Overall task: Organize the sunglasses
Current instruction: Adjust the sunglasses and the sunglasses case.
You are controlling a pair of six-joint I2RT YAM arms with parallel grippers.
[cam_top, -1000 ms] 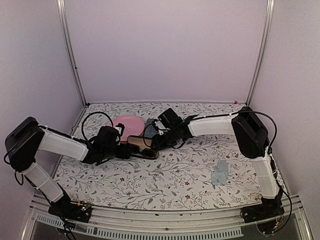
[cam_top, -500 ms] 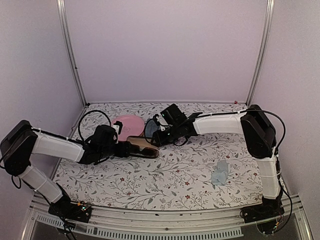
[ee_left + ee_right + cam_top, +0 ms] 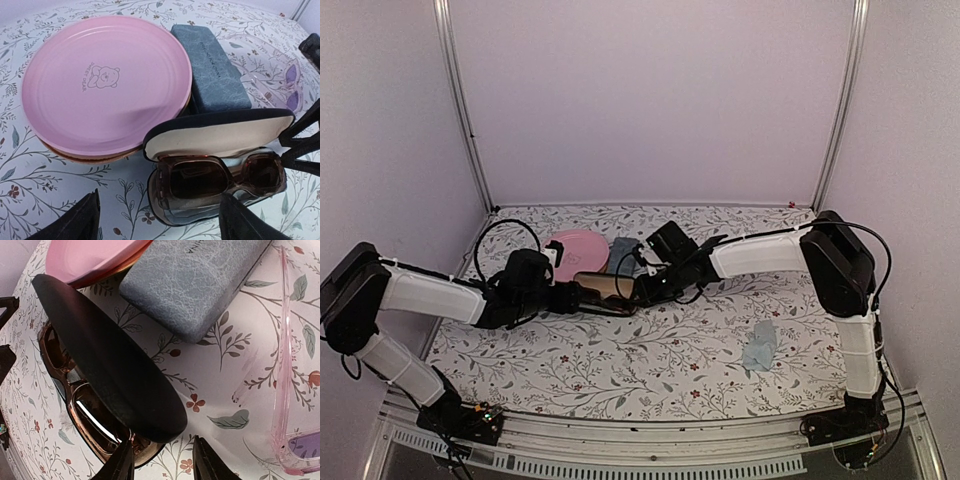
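The reddish-brown sunglasses (image 3: 220,180) (image 3: 82,412) lie in the open black oval case (image 3: 605,292). Its lid (image 3: 220,132) (image 3: 110,360) leans half raised over them. The pale pinkish sunglasses (image 3: 287,75) (image 3: 286,365) rest on the table behind, beside the grey-blue case (image 3: 212,70) (image 3: 192,282). My left gripper (image 3: 570,298) (image 3: 160,225) is open and low, straddling the black case's left end without touching it. My right gripper (image 3: 643,290) (image 3: 162,465) sits at the case's right end with its fingers apart. One finger (image 3: 120,465) is against the case rim, and nothing lies between the two.
A pink plate (image 3: 575,245) (image 3: 105,80) stands on the table just behind the black case, touching the grey-blue case. A light blue cloth (image 3: 760,346) lies near the right front. Frame posts and white walls close in the floral table.
My right gripper has shifted a little at the black case's right end, narrowing slightly. My left gripper has risen a little at the case's left end.
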